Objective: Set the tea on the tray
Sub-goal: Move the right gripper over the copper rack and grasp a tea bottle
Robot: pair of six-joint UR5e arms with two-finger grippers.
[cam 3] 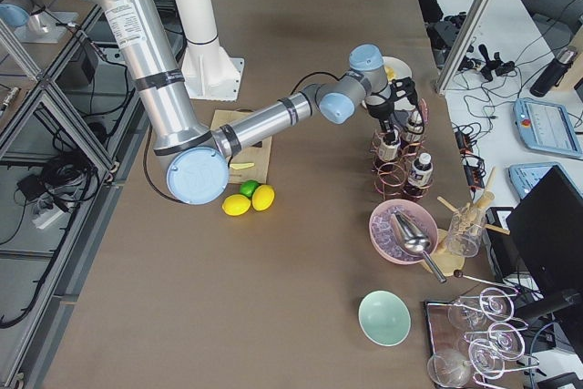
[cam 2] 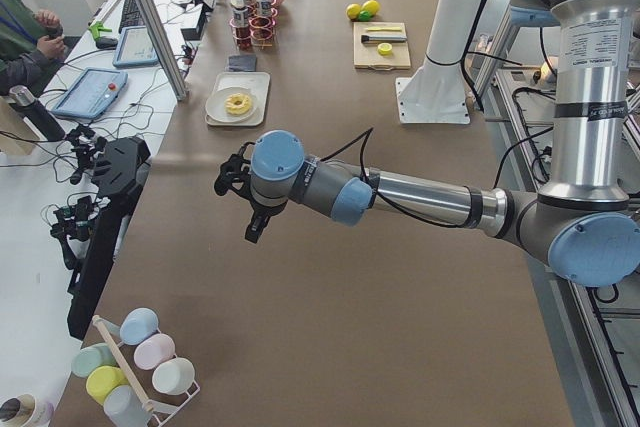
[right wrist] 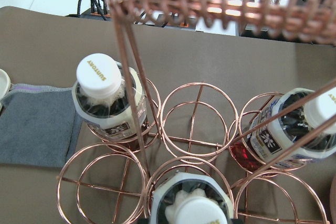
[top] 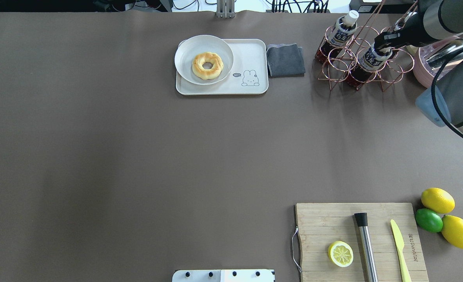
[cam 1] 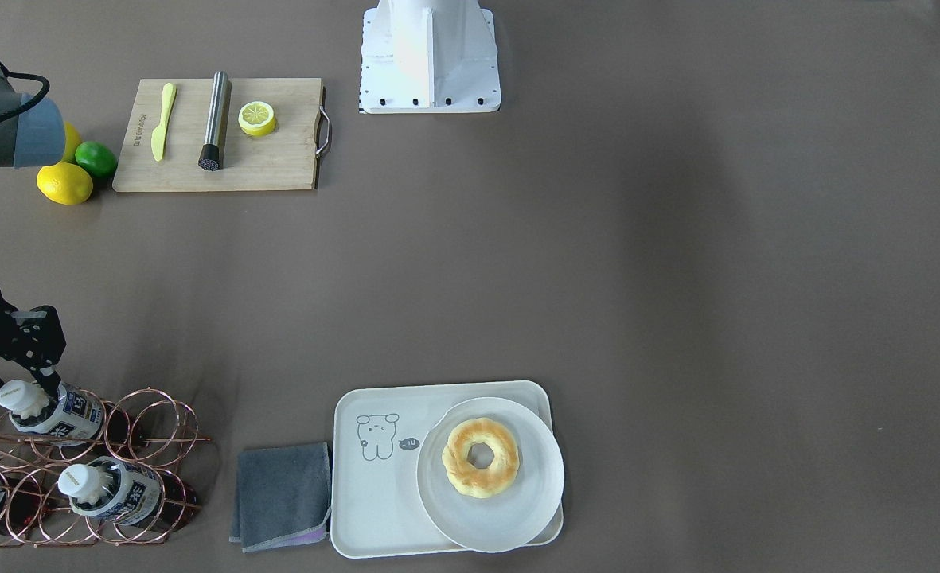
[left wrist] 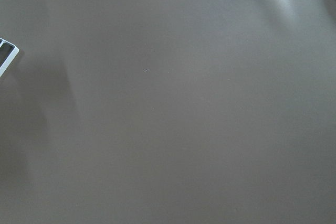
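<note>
Tea (cam 1: 70,412) sits tilted in the copper wire rack (cam 1: 151,390) at the robot's-right end of the table (cam 1: 597,278), well apart from the tray (cam 1: 374,509). Right hand (cam 1: 25,390) is spread, fingers straddling the white cap, no visible pinch. Step looks like reach-to-grasp. Next: close on the neck, lift clear of the ring, carry to the tray beside the plate (cam 1: 509,525). Left hand (cam 2: 250,217) is far off, open and empty above the table.

On the counter (top: 137,156): wooden cutting board (top: 321,223) bearing lemon half (top: 340,253), steel muddler (top: 365,244) and yellow knife (top: 400,244); just beside, two lemons (top: 437,200) and a lime (top: 429,220). Well apart: grey cloth (top: 285,60), copper wire rack (right wrist: 210,9), round plate (top: 188,58) with doughnut (top: 207,65).
</note>
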